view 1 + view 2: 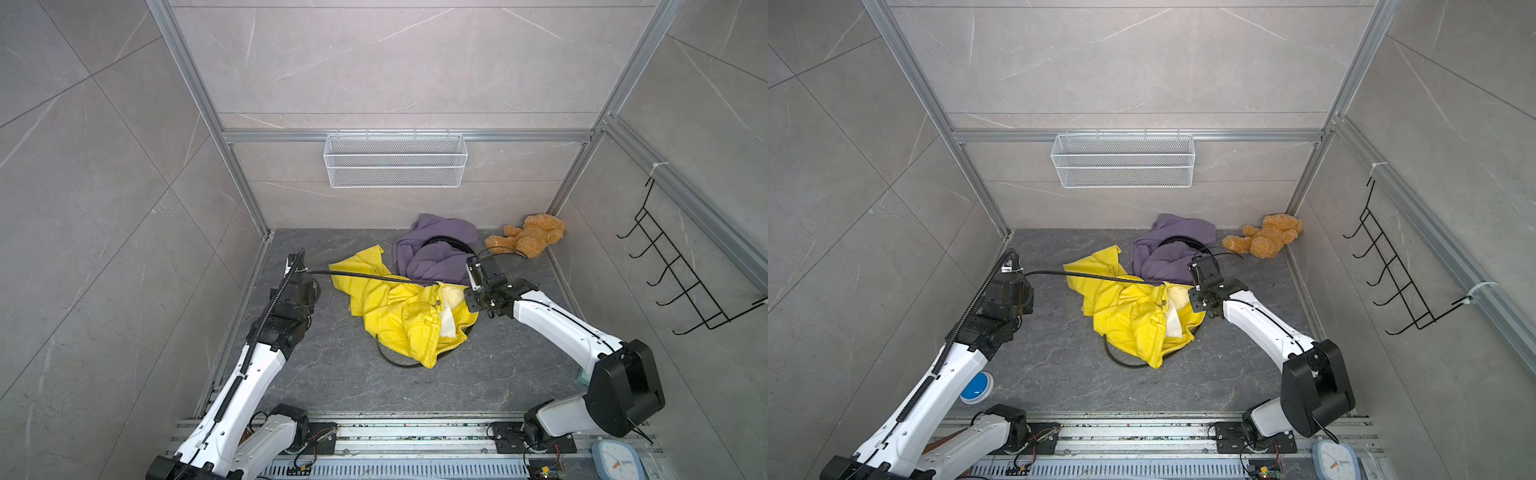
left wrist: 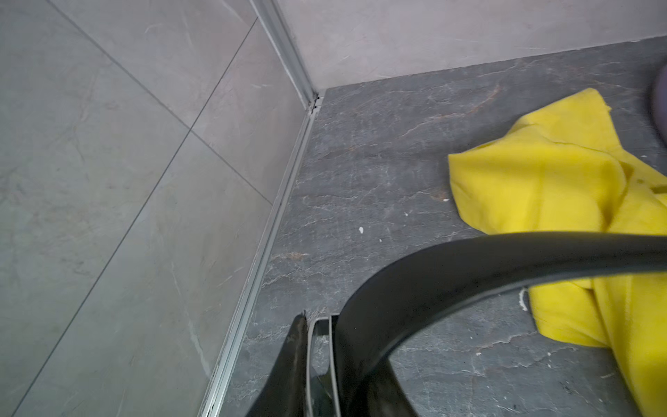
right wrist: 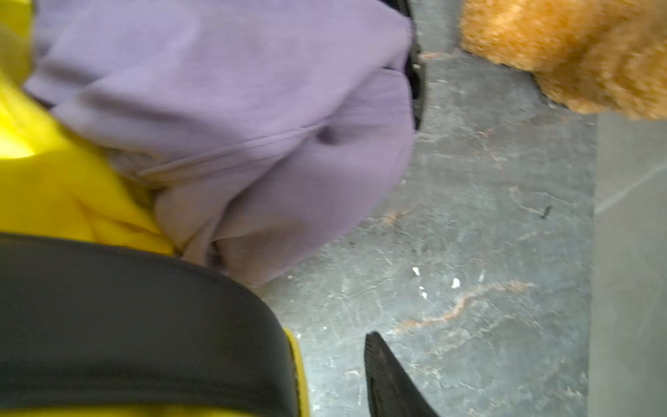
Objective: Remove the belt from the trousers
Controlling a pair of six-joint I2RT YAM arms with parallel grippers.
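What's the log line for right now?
left gripper: shut on belt buckle end | right gripper: open beside yellow trousers | belt: not yet free

Trousers (image 1: pixel 399 320): plain bright yellow, cream lining at the waist. Belt (image 1: pixel 365 276): plain black. Crumpled garment (image 1: pixel 419 257): muted purple, no print. Teddy bear (image 1: pixel 528 237): orange-brown fur. Desk (image 1: pixel 332 386): dark grey stone look, thin pale and rusty veins. Walls (image 1: pixel 104 187): light grey tile, faint white veins. Basket (image 1: pixel 395 160): white wire mesh. Hook rack (image 1: pixel 685 270): black wire. Left arm (image 1: pixel 253 370), right arm (image 1: pixel 557 324): white shells, black joints. Disc (image 1: pixel 976 387): blue, white rim. Clock (image 1: pixel 615 459): pale blue case.
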